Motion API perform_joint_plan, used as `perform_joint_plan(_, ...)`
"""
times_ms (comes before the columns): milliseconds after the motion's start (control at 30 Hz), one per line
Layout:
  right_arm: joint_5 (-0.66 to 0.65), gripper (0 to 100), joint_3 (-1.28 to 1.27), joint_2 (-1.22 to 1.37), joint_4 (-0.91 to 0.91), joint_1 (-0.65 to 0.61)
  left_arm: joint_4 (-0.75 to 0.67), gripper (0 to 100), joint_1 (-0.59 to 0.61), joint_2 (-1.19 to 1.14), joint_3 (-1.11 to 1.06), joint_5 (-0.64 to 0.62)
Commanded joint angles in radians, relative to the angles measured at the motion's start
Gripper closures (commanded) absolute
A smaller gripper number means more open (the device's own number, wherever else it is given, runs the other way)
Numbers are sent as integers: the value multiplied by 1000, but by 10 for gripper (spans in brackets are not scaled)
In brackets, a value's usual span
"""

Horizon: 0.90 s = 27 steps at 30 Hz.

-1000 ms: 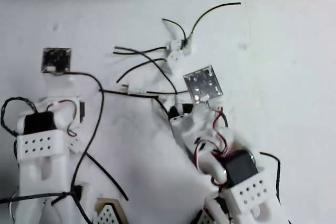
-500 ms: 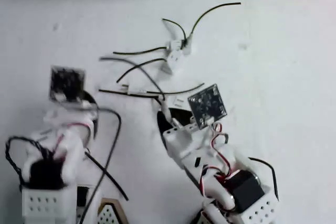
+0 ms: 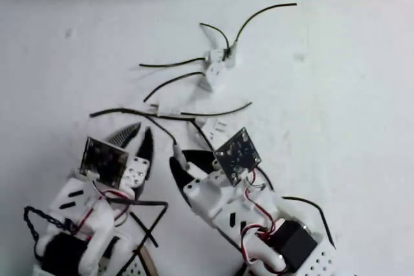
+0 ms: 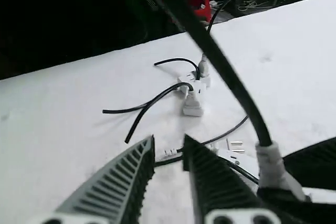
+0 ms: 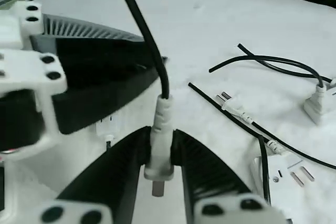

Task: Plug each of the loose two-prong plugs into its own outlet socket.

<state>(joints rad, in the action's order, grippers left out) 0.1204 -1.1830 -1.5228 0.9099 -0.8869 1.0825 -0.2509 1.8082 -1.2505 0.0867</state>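
Worktop point(image 3: 349, 63), white, strewn with black cords point(image 3: 171, 64). Left pincer point(image 4: 168, 140) — fingers slightly apart, empty, low over the near side. Right pincer point(image 5: 160, 135) — clamped on a plug point(image 5: 158, 156), prongs down, its cord rising away. Near socket point(image 5: 286, 174) lies just beside it, slots bare. Far sockets point(image 3: 217, 64) look occupied, though this cannot be told surely. A second plug point(image 5: 233, 106) lies loose between. Plugs are probably light and rigid, cords springy — grip the moulded body, not the cord.

The left tool point(image 3: 134, 137) sits just beside the right tool point(image 5: 160, 137), which grips a plug point(image 5: 160, 121), near the table's point(image 3: 336, 95) near edge. A socket block point(image 3: 217, 66) lies behind them.
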Motion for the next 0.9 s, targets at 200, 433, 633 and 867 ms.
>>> perform_joint_plan(200,2,982,-37,-12,-22,-107,66,740,-65,10,-8,-72)
perform_joint_plan(433,0,982,-46,-10,-19,-107,160,740,-148,12,55,-20)
perform_joint_plan(633,-26,982,-69,-10,-22,-105,186,740,-142,12,81,-20)
perform_joint_plan(867,-37,982,-66,-10,-18,48,146,740,22,10,81,-28)
